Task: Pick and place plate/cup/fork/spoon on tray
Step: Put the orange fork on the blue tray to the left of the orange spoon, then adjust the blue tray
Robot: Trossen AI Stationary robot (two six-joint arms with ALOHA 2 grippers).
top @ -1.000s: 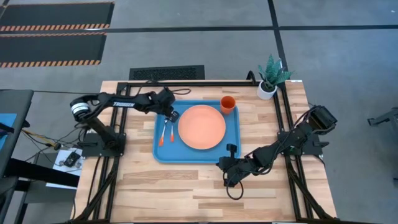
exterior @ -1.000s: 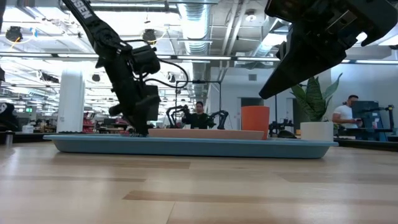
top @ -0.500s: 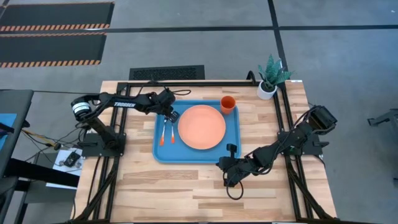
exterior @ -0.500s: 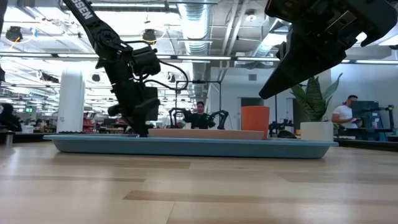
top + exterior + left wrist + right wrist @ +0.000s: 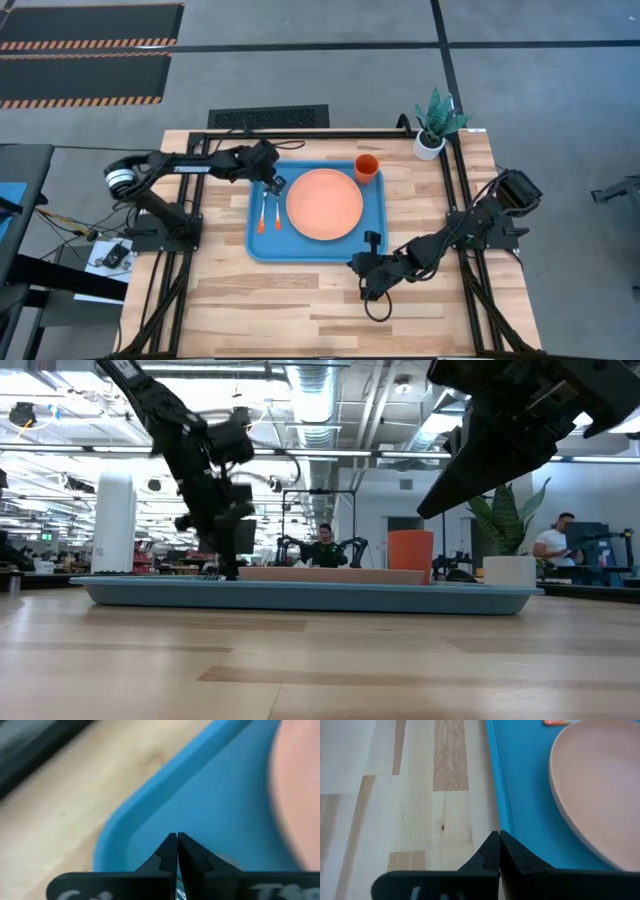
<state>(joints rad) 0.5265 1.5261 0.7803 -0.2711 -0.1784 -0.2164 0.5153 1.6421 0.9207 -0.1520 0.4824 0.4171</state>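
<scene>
From above, I see the blue tray (image 5: 262, 245) on the table (image 5: 300, 295) with everything on it: the plate (image 5: 324, 204) in the middle, the cup (image 5: 366, 167) in a far corner, and the fork (image 5: 264, 208) and spoon (image 5: 277, 205) lying side by side next to the plate. My left claw (image 5: 277, 184) has lifted a bit off the spoon's head since a second ago, so I think the last piece is down and the job looks done. My right claw (image 5: 372, 241) waits at the tray's near edge.

Down low, the left claw (image 5: 228, 565) hangs just over the tray. A potted plant (image 5: 506, 530) stands off to the side. People sit far behind.

Left wrist: my claw (image 5: 177, 839) is clenched and empty over the tray's corner.

Right wrist: this claw (image 5: 498, 837) is clenched too, holding nothing, by the tray's rim. Nothing blocks the way out.
</scene>
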